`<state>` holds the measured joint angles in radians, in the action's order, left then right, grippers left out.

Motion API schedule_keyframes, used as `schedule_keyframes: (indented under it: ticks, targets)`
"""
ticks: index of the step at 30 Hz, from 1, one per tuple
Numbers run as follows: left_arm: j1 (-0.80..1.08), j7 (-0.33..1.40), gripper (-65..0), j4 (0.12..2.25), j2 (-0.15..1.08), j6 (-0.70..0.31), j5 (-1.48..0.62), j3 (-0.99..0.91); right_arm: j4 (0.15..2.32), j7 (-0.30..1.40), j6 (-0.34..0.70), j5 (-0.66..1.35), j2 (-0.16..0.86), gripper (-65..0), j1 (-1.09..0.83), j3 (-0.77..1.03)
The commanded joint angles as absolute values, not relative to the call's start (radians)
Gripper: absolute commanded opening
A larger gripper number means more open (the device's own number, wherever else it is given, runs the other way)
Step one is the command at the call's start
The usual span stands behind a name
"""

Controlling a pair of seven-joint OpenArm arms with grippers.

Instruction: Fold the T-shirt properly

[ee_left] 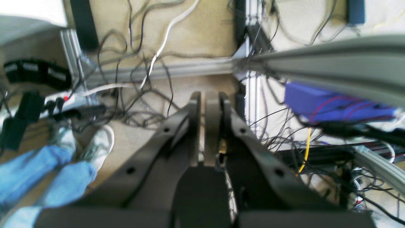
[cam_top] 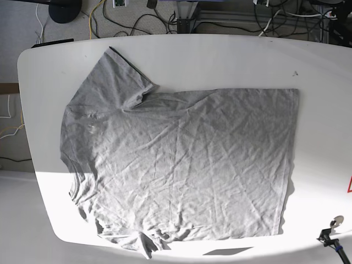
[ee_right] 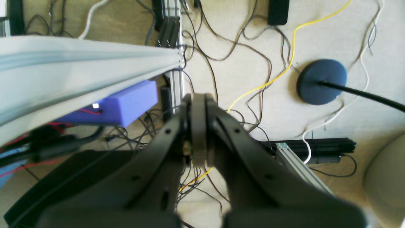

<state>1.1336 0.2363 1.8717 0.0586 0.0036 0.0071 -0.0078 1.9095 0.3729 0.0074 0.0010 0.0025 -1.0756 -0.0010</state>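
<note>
The T-shirt [cam_top: 181, 159] lies spread flat and wrinkled on the white counter [cam_top: 220, 60], plain grey side up, its collar end toward the base view's left and its hem toward the right; one sleeve reaches toward the far edge and the other hangs at the near edge. My left hand [ee_left: 211, 104] is closed on nothing, held off the counter above the cable-strewn floor [ee_left: 196, 28]. My right hand [ee_right: 197, 106] is likewise closed and empty over the floor.
</note>
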Motion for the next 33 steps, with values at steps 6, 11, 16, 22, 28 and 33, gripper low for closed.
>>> schedule_keyframes:
  ticks: [6, 11, 16, 22, 28, 33]
  targets:
    - [1.187, 0.223, -63.9, 1.948, 0.076, 0.004, 0.005, -0.005, 1.998, 0.358, 0.012, 0.001, 0.002, -64.9, -1.148, -0.001]
    - [1.188, 0.219, -63.8, 1.975, 0.076, 0.004, 0.005, -0.007, 2.009, 0.329, 0.012, -0.001, 0.002, -64.9, -1.155, -0.001]
    - [1.136, 0.219, -63.8, 1.977, 0.074, 0.004, 0.005, -0.025, 2.011, 0.282, 0.012, -0.001, 0.002, -64.9, -1.127, -0.002]
    - [1.067, 0.217, -63.6, 1.994, 0.076, 0.004, 0.004, -0.054, 2.011, 0.151, 0.012, -0.001, 0.005, -64.7, -1.124, -0.002]
    - [1.023, 0.125, -63.4, 2.003, 0.077, 0.004, 0.004, -0.081, 2.011, 0.039, 0.012, -0.001, 0.005, -64.4, -1.086, -0.001]
    - [0.951, 0.114, -40.8, 2.012, 0.077, 0.004, 0.004, -0.104, 2.012, 0.018, 0.012, -0.001, 0.005, -64.2, -1.021, 0.001]
